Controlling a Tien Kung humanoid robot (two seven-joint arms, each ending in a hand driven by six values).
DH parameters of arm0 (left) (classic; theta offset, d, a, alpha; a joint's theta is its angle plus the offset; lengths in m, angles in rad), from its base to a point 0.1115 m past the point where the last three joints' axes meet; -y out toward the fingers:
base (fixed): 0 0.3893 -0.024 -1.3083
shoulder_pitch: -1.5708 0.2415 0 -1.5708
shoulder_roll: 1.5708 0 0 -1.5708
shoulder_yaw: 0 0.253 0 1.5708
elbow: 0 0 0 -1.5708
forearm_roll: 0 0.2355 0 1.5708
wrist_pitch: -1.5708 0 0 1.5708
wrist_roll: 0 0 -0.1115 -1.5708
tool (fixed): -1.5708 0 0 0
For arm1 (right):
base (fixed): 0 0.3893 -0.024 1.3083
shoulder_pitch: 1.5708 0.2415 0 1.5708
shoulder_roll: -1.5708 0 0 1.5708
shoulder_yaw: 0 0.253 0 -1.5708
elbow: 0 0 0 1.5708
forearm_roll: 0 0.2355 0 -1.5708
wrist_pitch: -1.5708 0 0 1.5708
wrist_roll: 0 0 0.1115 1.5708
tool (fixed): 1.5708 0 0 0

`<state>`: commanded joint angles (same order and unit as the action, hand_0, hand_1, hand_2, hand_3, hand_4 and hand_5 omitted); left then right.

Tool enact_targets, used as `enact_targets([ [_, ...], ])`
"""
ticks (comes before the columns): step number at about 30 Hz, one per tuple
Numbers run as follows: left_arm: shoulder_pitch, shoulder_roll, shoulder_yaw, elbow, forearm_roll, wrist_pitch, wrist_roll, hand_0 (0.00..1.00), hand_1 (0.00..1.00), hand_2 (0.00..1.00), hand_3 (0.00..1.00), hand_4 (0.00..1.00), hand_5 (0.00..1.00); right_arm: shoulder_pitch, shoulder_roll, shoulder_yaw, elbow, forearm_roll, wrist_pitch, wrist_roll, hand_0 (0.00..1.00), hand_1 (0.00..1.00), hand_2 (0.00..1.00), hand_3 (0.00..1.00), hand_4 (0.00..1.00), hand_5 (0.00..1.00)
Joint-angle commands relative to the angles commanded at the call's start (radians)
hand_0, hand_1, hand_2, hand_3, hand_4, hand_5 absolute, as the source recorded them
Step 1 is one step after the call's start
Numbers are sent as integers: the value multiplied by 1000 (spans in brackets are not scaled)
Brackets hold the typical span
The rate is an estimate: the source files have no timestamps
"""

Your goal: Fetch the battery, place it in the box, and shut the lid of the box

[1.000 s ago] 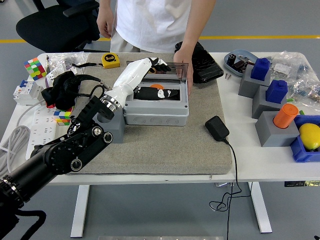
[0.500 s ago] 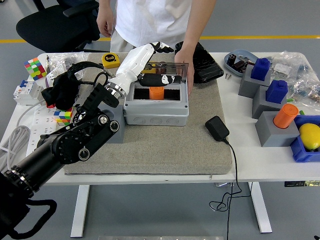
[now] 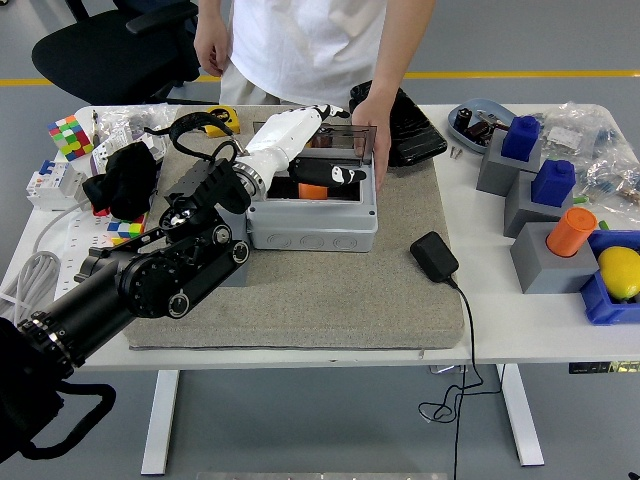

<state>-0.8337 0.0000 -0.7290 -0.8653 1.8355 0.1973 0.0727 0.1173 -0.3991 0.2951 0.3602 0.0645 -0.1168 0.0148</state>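
Note:
The grey box (image 3: 312, 228) stands on a grey mat (image 3: 330, 290), its dark see-through lid (image 3: 352, 142) raised upright at the back edge. The orange battery (image 3: 312, 190) lies inside the box, partly covered by my thumb. My left hand (image 3: 326, 142), white with black fingertips, reaches over the box from the left. Its fingers (image 3: 322, 113) are stretched out by the lid's top edge and hold nothing. A person's hand (image 3: 368, 130) rests against the box's right side, next to the lid.
A black charger (image 3: 434, 255) with its cable lies right of the box on the mat. A black case (image 3: 405, 125) sits behind it. Grey blocks with blue and orange pieces (image 3: 545, 190) fill the right side; a yellow tape measure (image 3: 222, 118) and cubes (image 3: 68, 135) are on the left.
My left hand has moved a little and is still over the box by the lid. The orange battery, earlier under the hand, stays in the box. The person's hand has not moved.

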Motion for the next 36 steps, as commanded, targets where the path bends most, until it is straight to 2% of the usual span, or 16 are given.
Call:
enact_targets([
  [2, 5, 3, 15, -18, -7, -4, 5, 825, 856, 838, 822, 998, 613, 0, -1, 1, 0, -1, 0, 0, 577, 624, 653, 547, 940, 483],
  [3, 9, 9, 20, -29, -12, -6, 8, 762, 810, 782, 787, 998, 613, 0, -1, 2, 1, -2, 0, 0, 576, 625, 653, 547, 939, 483],
  [8, 51, 35, 1, -96, -15, -9, 14, 762, 810, 782, 787, 998, 613, -2, -2, 8, 1, -6, -1, 1, 576, 625, 653, 547, 939, 483],
  [9, 59, 39, -6, -109, -15, -8, 14, 713, 757, 743, 756, 998, 603, -2, -2, 7, 0, -5, -1, 1, 575, 625, 653, 546, 939, 483],
  [15, 80, 61, -5, -148, -24, -10, 19, 701, 746, 735, 749, 998, 584, -2, -2, 5, 0, -5, -1, 0, 577, 625, 653, 546, 939, 483],
  [21, 122, 90, 11, -186, -43, -15, 29, 701, 746, 735, 749, 998, 584, -2, -3, 5, 0, -6, -1, 0, 575, 625, 653, 546, 939, 482],
  [22, 130, 94, 12, -195, -48, -16, 30, 697, 742, 731, 748, 998, 614, -4, -3, 4, 0, -6, -1, 0, 575, 625, 653, 546, 939, 482],
  [26, 155, 109, 17, -237, -77, -18, 35, 697, 742, 731, 748, 998, 614, -9, -2, 12, 0, -8, -2, 0, 575, 625, 653, 546, 939, 482],
  [30, 180, 119, 27, -274, -92, -17, 34, 694, 742, 730, 744, 998, 621, -11, 1, 19, -1, -11, -2, 1, 574, 625, 653, 546, 939, 482],
  [36, 203, 125, 25, -294, -95, -20, 37, 692, 741, 728, 743, 998, 630, -9, 3, 27, 2, -18, -3, 2, 574, 625, 653, 546, 939, 481],
])
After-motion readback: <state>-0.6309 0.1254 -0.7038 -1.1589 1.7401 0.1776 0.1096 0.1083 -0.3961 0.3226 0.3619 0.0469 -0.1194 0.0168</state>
